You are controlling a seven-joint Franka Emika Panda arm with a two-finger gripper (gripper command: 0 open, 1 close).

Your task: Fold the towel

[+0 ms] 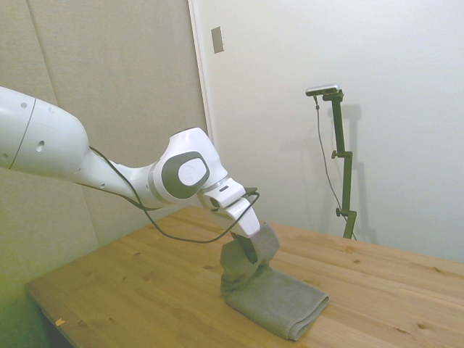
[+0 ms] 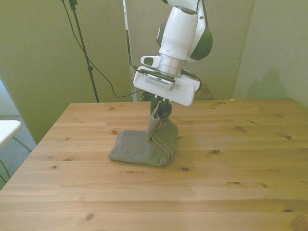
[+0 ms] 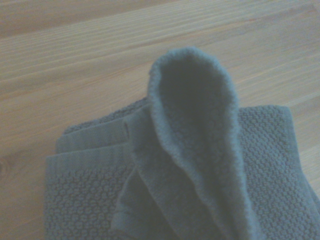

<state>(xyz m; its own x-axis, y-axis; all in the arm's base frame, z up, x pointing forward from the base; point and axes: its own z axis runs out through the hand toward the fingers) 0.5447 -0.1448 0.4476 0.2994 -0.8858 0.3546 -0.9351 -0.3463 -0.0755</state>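
In the side view the arm point(image 1: 109, 170) comes in from the left and slants down to the gripper point(image 1: 250, 250), which is closed on one end of the towel point(image 1: 279, 297). That end is lifted clear of the table point(image 1: 145, 290) and hangs in a loop just under the gripper; the remainder lies flat, stretching away to the right of it. In the front view the flat part spreads toward the front view's left, while the raised fold stands at its right end, directly below the gripper point(image 2: 162, 108). The wrist view shows the pinched fold point(image 3: 195, 130) rising over the flat layers.
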